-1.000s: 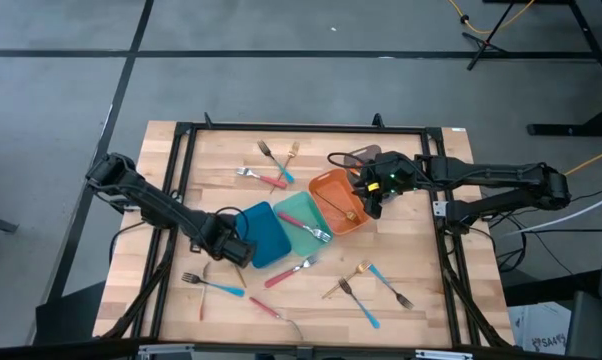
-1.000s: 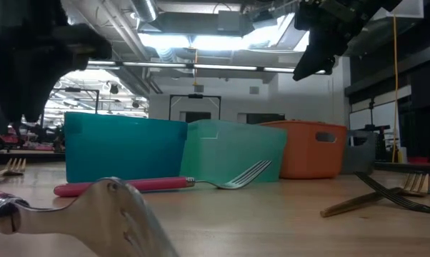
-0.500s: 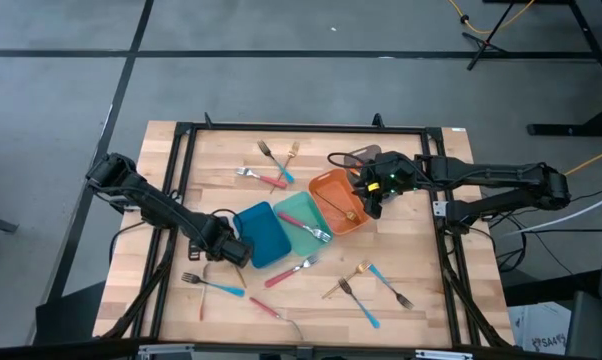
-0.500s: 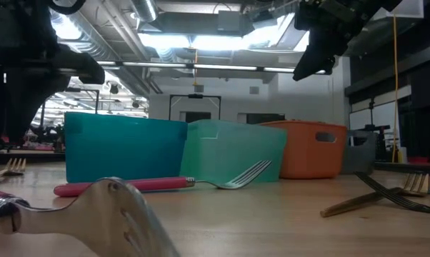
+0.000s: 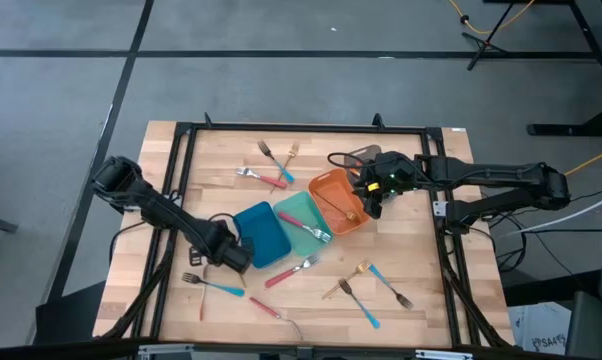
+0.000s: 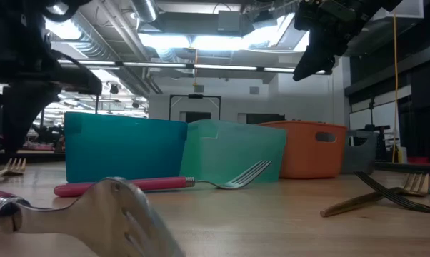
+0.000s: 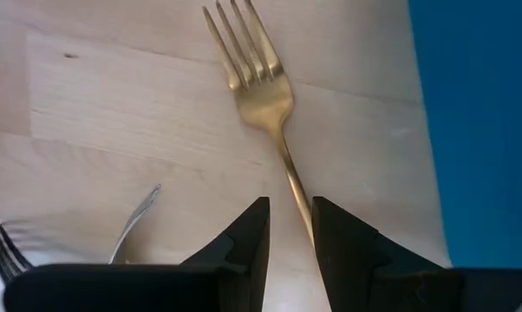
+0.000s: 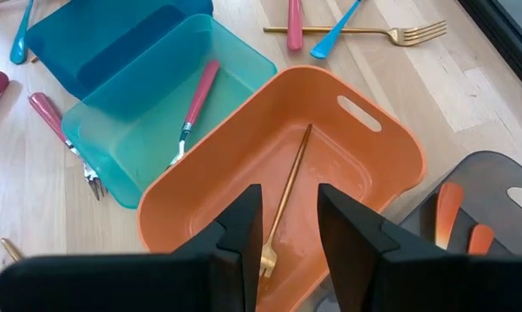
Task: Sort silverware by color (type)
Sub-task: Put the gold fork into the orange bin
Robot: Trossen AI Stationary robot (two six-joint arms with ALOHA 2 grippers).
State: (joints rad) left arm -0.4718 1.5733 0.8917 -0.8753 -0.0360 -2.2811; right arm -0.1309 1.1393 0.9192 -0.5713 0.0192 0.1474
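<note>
Left gripper (image 7: 289, 227), slightly parted, astride slim gold metal fork (image 7: 259, 104) on pale wood-plank table (image 7: 114, 121), beside glossy blue plastic tray (image 7: 482, 121) at 3 o'clock. Right gripper (image 8: 283, 227), also slightly parted, above smooth orange rectangular tray (image 8: 378, 152) holding another thin gold fork (image 8: 284, 198). Pink-handled fork (image 8: 194, 106) in teal tray (image 8: 235, 56).

The wooden surface (image 5: 211, 160) carries blue (image 5: 264, 234), teal (image 5: 303, 222), orange (image 5: 339, 199) and grey trays (image 5: 359, 156), with silverware (image 5: 366, 283) scattered around.
</note>
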